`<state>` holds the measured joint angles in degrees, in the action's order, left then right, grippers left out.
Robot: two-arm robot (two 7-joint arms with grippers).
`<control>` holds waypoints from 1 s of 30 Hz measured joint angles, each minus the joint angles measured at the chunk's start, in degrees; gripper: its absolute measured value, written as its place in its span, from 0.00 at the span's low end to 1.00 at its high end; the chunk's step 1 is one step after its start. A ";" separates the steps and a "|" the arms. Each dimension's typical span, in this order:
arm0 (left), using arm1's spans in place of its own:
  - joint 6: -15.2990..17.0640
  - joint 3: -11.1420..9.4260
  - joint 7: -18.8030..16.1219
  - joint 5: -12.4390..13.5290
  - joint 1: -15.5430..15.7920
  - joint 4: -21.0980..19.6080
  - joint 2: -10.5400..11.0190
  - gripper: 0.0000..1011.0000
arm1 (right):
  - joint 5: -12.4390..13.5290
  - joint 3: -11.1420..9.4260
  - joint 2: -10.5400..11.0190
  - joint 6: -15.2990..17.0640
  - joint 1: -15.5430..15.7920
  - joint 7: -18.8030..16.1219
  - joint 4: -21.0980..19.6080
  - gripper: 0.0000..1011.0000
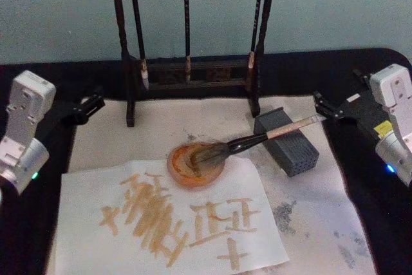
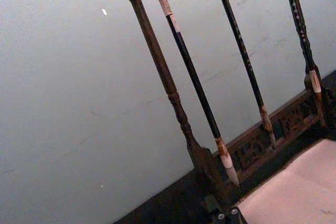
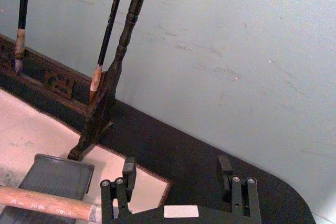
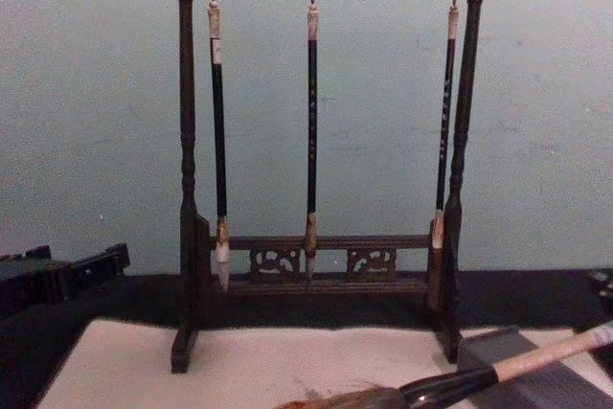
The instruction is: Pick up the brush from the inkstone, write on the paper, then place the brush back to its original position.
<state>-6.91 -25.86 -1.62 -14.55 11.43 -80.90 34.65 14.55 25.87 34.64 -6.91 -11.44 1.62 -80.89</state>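
The brush [image 1: 270,136] lies slanted, its pale handle resting on top of the dark grey inkstone [image 1: 290,149] and its bushy head in a round orange dish [image 1: 193,167]. The chest view catches the brush [image 4: 498,366] across the inkstone [image 4: 565,385] at lower right. The paper [image 1: 84,210] lies flat at the front, covered with orange brush strokes. My right gripper [image 1: 320,102] hovers open just right of the handle's end; its wrist view shows the right gripper [image 3: 177,163] empty above the handle [image 3: 42,203] and inkstone [image 3: 52,174]. My left gripper [image 1: 90,106] is parked at the far left.
A dark wooden rack [image 1: 193,82] with three thin hanging brushes stands behind the inkstone, its feet on a beige mat [image 1: 154,127] that underlies everything. Grey stains mark the mat at front right [image 1: 283,214]. A black tabletop [image 1: 373,223] borders both sides.
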 joint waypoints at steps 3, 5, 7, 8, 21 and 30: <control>0.00 0.00 0.00 0.00 0.00 0.00 0.00 0.99 | 0.00 0.00 0.00 0.00 0.01 0.00 0.00 0.99; 0.00 0.00 0.00 0.00 0.00 0.00 0.00 0.99 | 0.00 0.00 0.00 0.00 0.00 0.00 0.00 0.99; 0.00 0.00 0.00 0.00 0.00 0.00 0.00 0.99 | 0.00 0.00 0.00 0.00 0.00 0.00 0.00 0.99; 0.00 0.00 0.00 0.00 0.00 0.00 0.00 0.99 | 0.00 0.00 0.00 0.00 0.00 0.00 0.00 0.99; 0.00 0.00 0.00 0.00 0.00 0.00 0.00 0.99 | 0.00 0.00 0.00 0.00 0.00 0.00 0.00 0.99; 0.00 0.00 0.00 0.00 0.00 0.00 0.00 0.99 | 0.00 0.00 0.00 0.00 0.00 0.00 0.00 0.99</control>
<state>-6.91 -25.86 -1.62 -14.55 11.43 -80.90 34.64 14.55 25.87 34.65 -6.91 -11.43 1.62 -80.90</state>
